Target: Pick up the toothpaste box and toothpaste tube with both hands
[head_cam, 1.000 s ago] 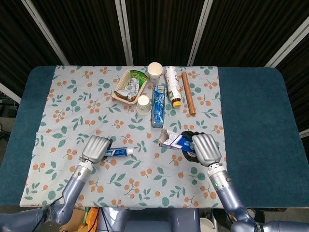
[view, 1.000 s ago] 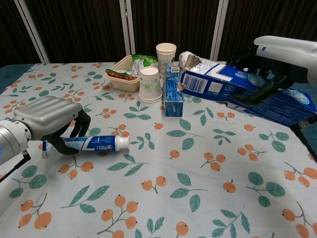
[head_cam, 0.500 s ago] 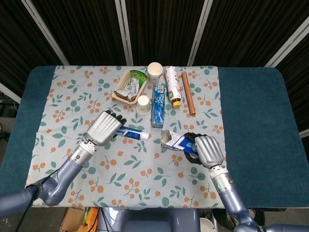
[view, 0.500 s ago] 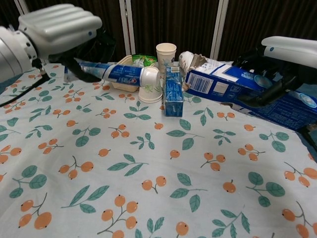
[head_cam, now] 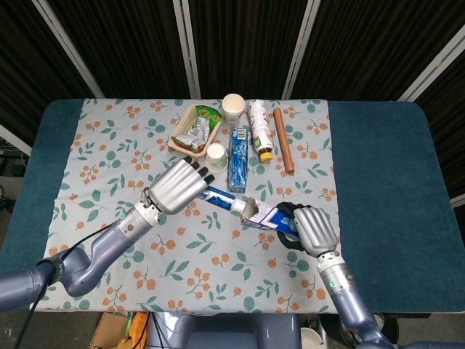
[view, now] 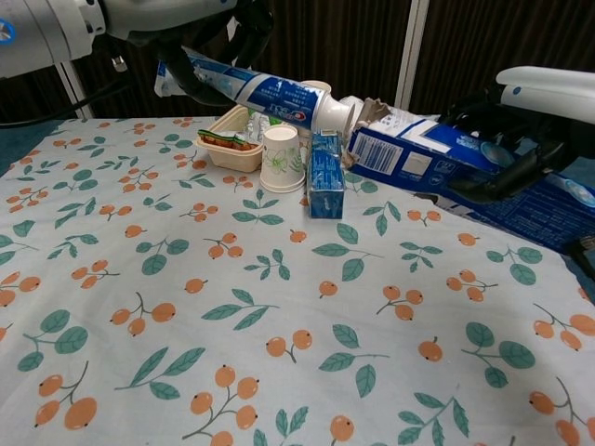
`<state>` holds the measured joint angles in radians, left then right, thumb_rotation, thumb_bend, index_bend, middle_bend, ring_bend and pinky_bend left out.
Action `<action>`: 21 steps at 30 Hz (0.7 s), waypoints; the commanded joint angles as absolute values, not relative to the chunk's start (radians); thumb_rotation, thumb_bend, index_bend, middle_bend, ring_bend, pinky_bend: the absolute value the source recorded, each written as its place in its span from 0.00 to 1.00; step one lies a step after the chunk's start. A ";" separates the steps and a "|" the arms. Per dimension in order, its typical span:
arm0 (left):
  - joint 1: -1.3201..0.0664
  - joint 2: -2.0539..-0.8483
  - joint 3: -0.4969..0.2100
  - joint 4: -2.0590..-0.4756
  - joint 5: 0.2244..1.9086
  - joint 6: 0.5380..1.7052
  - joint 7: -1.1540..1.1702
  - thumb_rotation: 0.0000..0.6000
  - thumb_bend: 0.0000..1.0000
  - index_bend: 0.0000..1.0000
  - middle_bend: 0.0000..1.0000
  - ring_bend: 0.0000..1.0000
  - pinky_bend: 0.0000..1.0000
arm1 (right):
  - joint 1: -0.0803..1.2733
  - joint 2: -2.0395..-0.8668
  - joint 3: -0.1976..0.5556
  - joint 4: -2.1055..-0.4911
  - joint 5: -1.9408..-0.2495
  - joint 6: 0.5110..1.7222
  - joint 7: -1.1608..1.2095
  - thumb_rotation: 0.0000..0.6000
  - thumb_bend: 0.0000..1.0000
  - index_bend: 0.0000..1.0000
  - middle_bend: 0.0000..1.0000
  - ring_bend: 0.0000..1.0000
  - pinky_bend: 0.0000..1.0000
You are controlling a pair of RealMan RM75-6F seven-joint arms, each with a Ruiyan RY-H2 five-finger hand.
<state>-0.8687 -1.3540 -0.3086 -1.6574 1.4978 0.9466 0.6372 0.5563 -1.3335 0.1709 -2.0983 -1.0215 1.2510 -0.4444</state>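
Note:
My left hand (head_cam: 179, 185) grips the blue and white toothpaste tube (head_cam: 221, 198), lifted above the cloth. The tube (view: 260, 90) slants down to the right, its white cap right at the torn open end of the toothpaste box (view: 423, 160). My right hand (head_cam: 309, 226) holds that blue box (head_cam: 267, 215) up off the table, open end facing left. In the chest view the left hand (view: 200, 14) is at the top edge and the right hand (view: 530, 111) is at the right edge.
At the back of the floral cloth (head_cam: 94, 145) stand two paper cups (head_cam: 233, 107) (head_cam: 215, 155), a food tray (head_cam: 194, 129), a second blue box (head_cam: 237, 158), a bottle (head_cam: 259, 121) and a brown stick (head_cam: 283, 140). Blue table edges (head_cam: 392, 189) flank the cloth.
My left hand has lifted the tube off the cloth and carried it right and up until its cap meets the box's open end. The right hand with the box barely moved.

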 commanded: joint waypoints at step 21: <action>-1.078 -1.503 -0.332 -1.592 1.530 0.908 0.858 1.00 0.39 0.65 0.66 0.61 0.66 | 0.521 -1.296 0.191 -2.119 -1.038 1.266 -0.335 1.00 0.41 0.44 0.51 0.45 0.45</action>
<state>-1.0548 -1.4895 -0.3237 -1.6037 1.5013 0.9046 0.8350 0.5308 -1.3002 0.1814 -2.1142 -1.0318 1.2532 -0.3563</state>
